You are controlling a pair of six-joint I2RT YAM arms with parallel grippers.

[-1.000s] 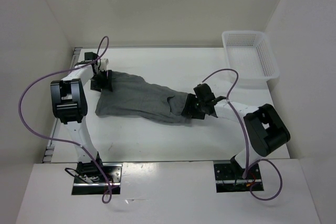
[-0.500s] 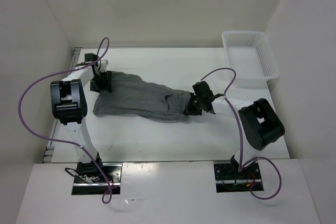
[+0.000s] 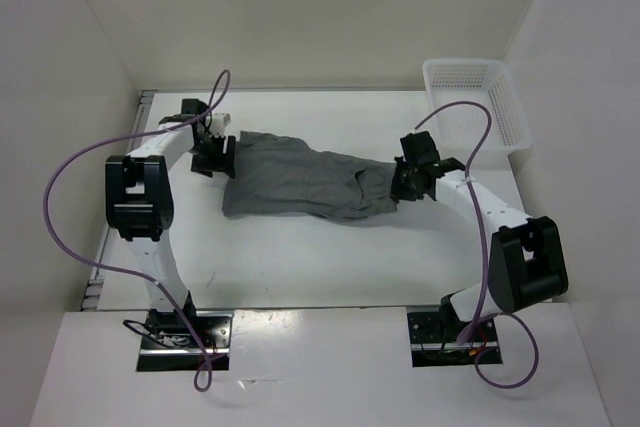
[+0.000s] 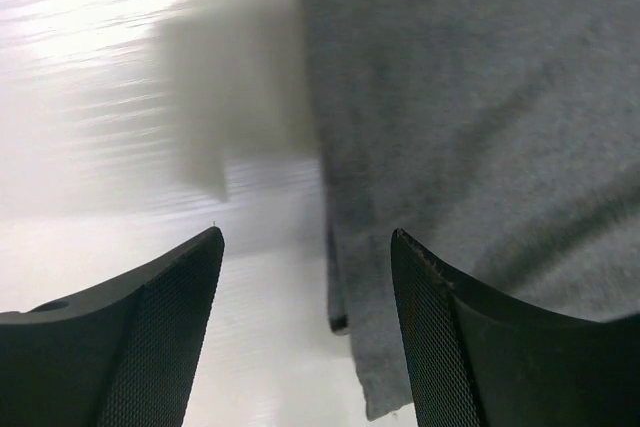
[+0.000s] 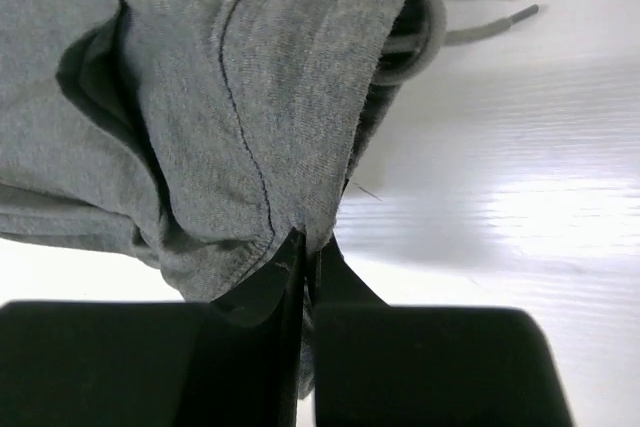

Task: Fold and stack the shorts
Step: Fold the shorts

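The shorts (image 3: 300,182) lie stretched across the middle of the white table (image 3: 300,257), running from the far left toward the right, flat but rumpled, with one end at each arm.

Over on the left, the left gripper (image 3: 218,155) sits right at the left edge of the cloth. The wrist view shows its fingers (image 4: 150,347) spread wide apart and nothing pinched. The grey hem runs down through the gap, and the right-hand finger overlaps the fabric while the other stands over bare table.

On the right it's a different story. The right gripper (image 3: 405,182) is at the opposite end of the shorts, its fingers (image 5: 250,347) pressed tight together with a fold of hem caught between the tips. The fabric bunches and puckers just above that pinch, and a dark opening in the cloth shows to the left. The drawstring (image 5: 480,32) curls out of the waistband as a loop, its loose end trailing on the table to the right.

A white mesh basket (image 3: 470,97) stands in the far right corner, apart from the shorts.
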